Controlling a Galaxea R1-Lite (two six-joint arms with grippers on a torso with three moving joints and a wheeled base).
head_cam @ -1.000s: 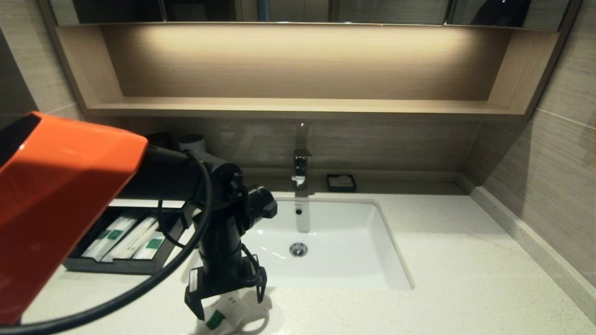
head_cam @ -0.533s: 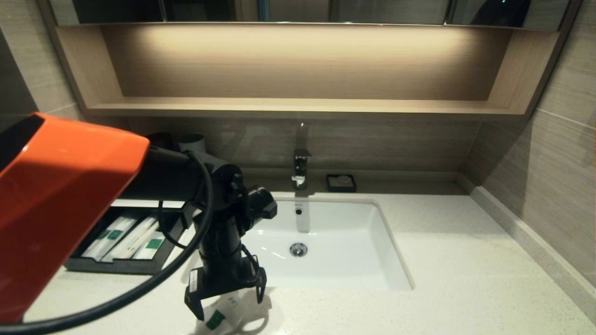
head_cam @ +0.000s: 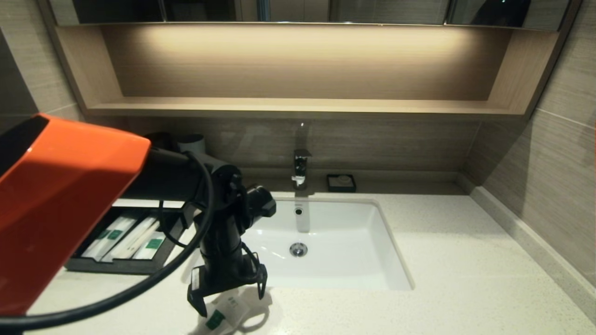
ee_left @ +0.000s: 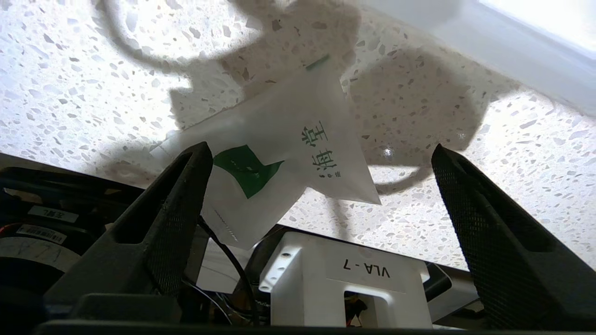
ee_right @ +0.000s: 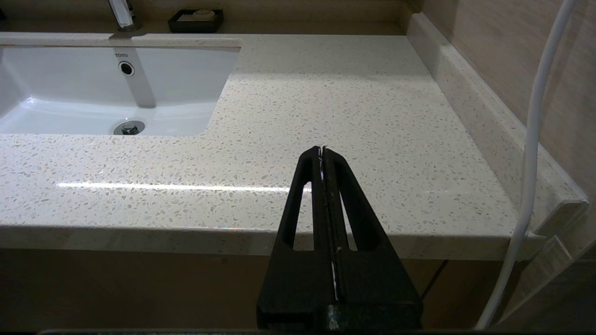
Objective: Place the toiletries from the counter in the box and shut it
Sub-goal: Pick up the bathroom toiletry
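I see my left gripper (head_cam: 228, 296) spread wide above a short, wide frosted-white sachet (head_cam: 226, 312) with a green square label, lying on the speckled counter (head_cam: 442, 260) before the sink (head_cam: 326, 242). My right gripper (ee_right: 322, 156) is parked, fingers pressed together, empty.

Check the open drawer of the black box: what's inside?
The drawer holds frosted sachets with green labels, lying side by side. I count about three, but the left arm covers part of the tray, so the count is uncertain.
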